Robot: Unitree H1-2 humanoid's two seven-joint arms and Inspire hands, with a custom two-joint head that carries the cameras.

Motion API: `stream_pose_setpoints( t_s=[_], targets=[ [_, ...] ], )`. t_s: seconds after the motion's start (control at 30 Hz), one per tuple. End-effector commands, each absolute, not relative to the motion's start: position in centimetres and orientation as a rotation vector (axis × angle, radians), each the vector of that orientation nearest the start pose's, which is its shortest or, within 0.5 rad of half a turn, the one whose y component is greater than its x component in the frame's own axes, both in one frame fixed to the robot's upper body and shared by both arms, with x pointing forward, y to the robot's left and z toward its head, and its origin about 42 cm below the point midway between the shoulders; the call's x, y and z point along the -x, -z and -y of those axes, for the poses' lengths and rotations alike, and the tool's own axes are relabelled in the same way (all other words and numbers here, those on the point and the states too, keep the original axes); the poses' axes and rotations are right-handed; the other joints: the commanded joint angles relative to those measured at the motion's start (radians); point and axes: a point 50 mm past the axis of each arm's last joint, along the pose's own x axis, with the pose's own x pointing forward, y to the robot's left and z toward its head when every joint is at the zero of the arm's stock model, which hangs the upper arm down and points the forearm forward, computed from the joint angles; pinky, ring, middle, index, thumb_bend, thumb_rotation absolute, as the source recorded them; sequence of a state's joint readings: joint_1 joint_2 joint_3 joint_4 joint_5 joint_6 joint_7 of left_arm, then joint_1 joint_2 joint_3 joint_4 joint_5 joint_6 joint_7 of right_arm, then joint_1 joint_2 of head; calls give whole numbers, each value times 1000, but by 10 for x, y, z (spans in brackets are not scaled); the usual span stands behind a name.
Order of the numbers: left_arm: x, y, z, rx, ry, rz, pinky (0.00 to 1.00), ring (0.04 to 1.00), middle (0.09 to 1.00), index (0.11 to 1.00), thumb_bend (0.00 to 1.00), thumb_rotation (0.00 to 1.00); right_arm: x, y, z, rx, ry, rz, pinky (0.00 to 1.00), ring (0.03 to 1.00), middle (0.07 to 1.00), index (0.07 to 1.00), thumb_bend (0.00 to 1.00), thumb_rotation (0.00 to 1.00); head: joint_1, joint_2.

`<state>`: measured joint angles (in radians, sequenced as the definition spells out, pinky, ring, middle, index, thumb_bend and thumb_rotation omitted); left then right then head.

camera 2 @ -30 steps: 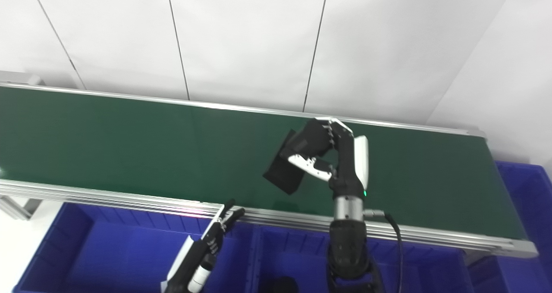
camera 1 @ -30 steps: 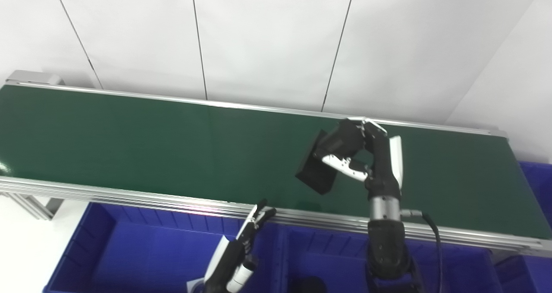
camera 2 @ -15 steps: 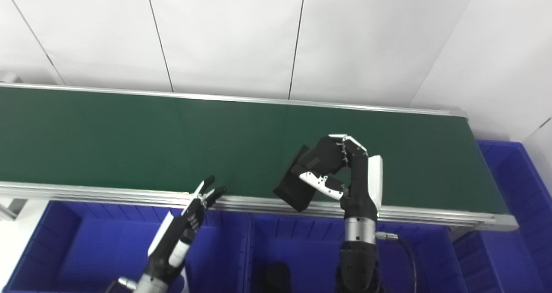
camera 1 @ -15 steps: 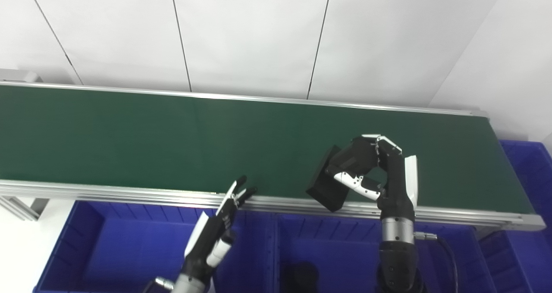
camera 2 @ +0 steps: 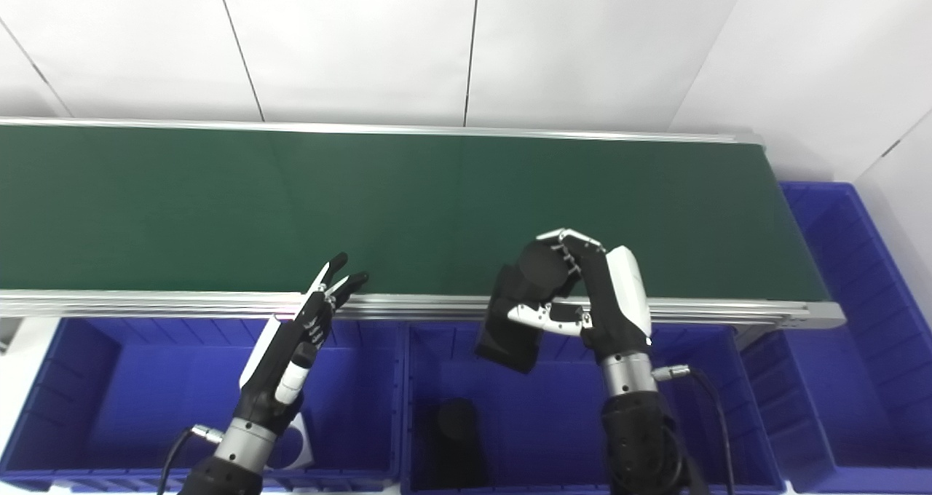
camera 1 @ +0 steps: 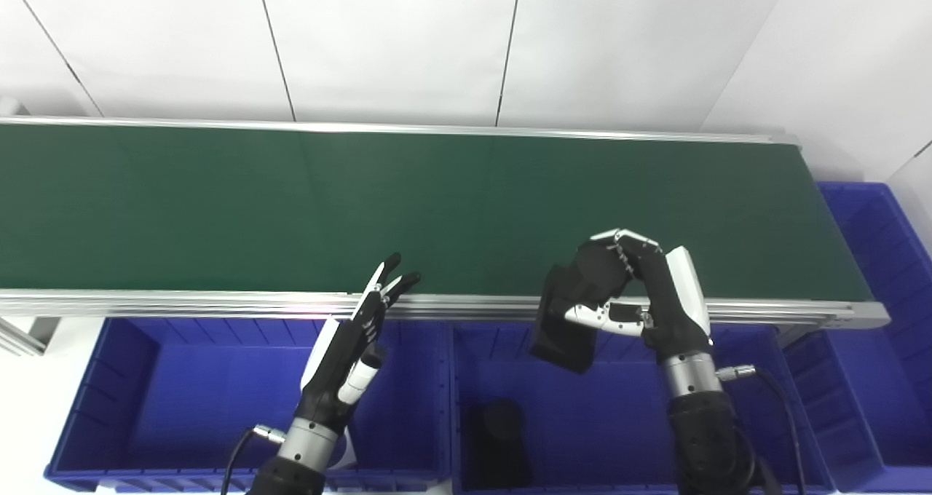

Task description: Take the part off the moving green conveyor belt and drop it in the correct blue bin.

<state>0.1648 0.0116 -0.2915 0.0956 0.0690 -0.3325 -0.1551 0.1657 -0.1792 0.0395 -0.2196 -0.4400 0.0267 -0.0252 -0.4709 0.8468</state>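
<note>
1. Over the near rail of the conveyor belt [camera 1: 437,204], my right hand [camera 1: 641,291] is clamped on the black part [camera 1: 564,320]. A second ago that part hung above the green belt; now its lower end hangs past the rail and above the middle blue bin [camera 1: 611,415].
2. I judge the pick done and only the drop left: the part is off the belt and already above a bin mouth.
3. My left hand [camera 1: 349,335] holds nothing, fingers straight and slightly apart, pointing up toward the rail over the left blue bin [camera 1: 167,386]. It has risen a little but plays no role.
4. Edges to mind: the aluminium rail sits just behind the part's upper end, and the wall between the left and middle bins lies to its left, well clear.
5. A dark object [camera 1: 499,426] already lies in the middle bin, low and to the left of the part; open blue floor shows below my wrist.
6. A third bin [camera 1: 888,276] stands at the belt's right end, far from this drop.
</note>
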Motion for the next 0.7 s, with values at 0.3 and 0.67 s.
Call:
stream_pose_setpoints(
  t_s=[0.3,0.67],
  targets=[
    [-222,-63,-130,-25,420,142,995,936,903,1000,892,1000,-242,-125,272,791,-182,18,300,376,468,532,514,0,-2,4],
    [-226,-65,-130,-17,420,149,985,931,901,1000,899,1000,-242,-91,266,969,-313,-62,313,390,471,521,516,0,-2,5]
  ],
)
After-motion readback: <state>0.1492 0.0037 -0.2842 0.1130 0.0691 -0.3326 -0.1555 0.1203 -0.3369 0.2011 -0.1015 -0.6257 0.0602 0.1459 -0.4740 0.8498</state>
